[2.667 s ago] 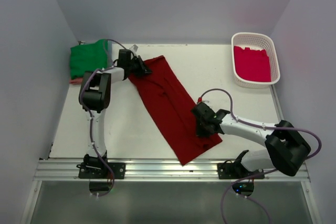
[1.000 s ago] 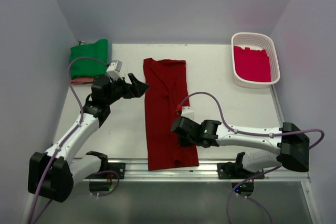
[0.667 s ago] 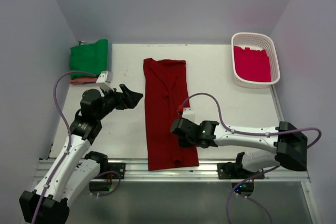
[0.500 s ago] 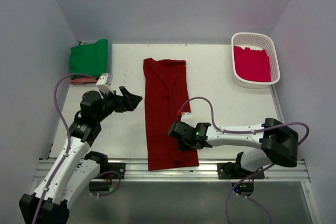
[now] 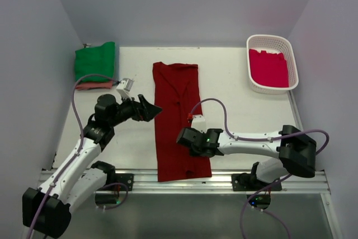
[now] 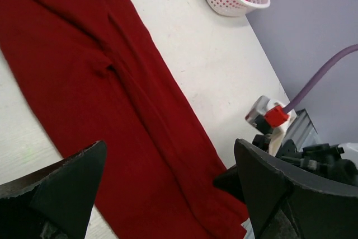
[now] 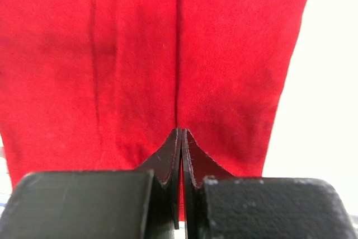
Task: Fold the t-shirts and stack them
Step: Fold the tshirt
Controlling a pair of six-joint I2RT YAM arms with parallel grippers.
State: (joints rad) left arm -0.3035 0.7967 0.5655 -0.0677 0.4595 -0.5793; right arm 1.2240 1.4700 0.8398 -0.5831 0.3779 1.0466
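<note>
At the far left corner of the worktop (image 5: 235, 90) a folded green t-shirt (image 5: 95, 61) lies on top of a salmon-pink t-shirt (image 5: 89, 85), of which only a thin edge shows below it. Nearer and a little to the right, the left hand (image 5: 150, 108) hovers just beside the left edge of the dark red t-shirt (image 5: 176, 116). Its two black fingers (image 6: 61, 194) are spread as wide as they go and nothing is between them. In the left wrist view the red cloth fills the gap beneath them.

That dark red t-shirt lies flat in the middle of the worktop, folded into a long narrow strip that runs from the far side down to the near edge, with a few creases along its length.

On the strip's near half sits the right hand (image 5: 186, 138), reaching in from the right. Its fingers (image 7: 168, 160) are pressed tight together, tips down on the cloth, with nothing between them; in the right wrist view a crease runs straight away from the tips.

Far right, in the back corner, a white lattice basket (image 5: 288, 44) holds a crimson-pink t-shirt (image 5: 268, 68), well apart from both hands.
</note>
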